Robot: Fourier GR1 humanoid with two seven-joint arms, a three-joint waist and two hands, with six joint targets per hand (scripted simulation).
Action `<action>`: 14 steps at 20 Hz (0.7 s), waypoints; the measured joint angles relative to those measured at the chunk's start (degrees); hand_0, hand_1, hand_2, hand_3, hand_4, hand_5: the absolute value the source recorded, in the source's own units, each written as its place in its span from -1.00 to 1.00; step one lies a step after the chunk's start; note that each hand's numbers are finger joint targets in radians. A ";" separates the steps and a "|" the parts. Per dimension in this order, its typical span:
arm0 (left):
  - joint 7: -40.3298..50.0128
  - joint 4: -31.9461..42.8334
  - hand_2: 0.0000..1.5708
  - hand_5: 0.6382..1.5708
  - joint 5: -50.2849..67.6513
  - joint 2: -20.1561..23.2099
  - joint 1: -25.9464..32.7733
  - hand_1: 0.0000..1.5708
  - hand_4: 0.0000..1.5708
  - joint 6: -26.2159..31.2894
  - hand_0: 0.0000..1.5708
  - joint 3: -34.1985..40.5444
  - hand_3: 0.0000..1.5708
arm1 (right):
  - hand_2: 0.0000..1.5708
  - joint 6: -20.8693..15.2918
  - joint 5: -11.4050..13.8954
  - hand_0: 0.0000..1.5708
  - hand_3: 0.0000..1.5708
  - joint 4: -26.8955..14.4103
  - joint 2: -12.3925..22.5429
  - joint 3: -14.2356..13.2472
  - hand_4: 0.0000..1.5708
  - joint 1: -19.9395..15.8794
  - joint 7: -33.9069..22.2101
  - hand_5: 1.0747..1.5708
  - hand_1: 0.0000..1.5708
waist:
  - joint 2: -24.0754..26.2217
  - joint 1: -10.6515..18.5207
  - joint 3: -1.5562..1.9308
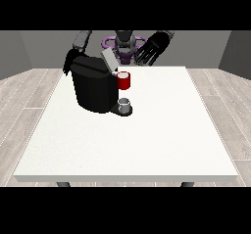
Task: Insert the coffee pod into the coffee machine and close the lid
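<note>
One hand (70,61) mostly hidden behind coffee machine (93,83), other hand (153,47) spread.

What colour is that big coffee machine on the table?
Black, seen in the front view: the coffee machine stands on the white table.

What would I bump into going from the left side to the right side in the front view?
Hand at the view's left → black coffee machine → red thing at the machine → hand at the view's right.
</note>
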State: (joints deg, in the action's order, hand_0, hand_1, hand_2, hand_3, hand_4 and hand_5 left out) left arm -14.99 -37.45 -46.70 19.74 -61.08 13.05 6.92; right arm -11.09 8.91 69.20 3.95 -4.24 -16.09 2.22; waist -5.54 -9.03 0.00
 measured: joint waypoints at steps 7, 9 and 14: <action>-3.43 1.19 -1.00 1.00 16.02 -10.80 11.50 -1.00 -0.65 0.98 -1.00 12.01 -1.00 | -1.00 1.26 -2.07 -1.00 -1.00 0.73 -0.12 -1.05 -1.00 5.33 1.19 1.00 -1.00 | 10.87 6.87 -0.13; -4.32 1.84 -1.00 1.00 18.53 -13.23 15.43 -1.00 -0.47 1.18 -1.00 13.72 -1.00 | -1.00 3.29 -3.54 -1.00 -1.00 2.00 -0.12 -0.85 -1.00 5.70 1.29 1.00 -1.00 | 13.86 8.47 -0.10; -4.91 2.23 -1.00 1.00 21.61 -16.52 23.13 -1.00 -0.44 2.18 -1.00 15.06 -1.00 | -1.00 7.53 -4.93 -1.00 -1.00 5.63 1.10 0.75 -0.75 4.97 -1.66 1.00 -1.00 | 19.75 11.29 -0.05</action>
State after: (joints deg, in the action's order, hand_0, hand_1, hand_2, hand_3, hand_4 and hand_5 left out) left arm -19.90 -35.22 -25.09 3.22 -37.95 15.23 21.98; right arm -3.56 3.98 74.83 5.04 -3.49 -11.12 0.56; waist 14.20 2.26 -0.06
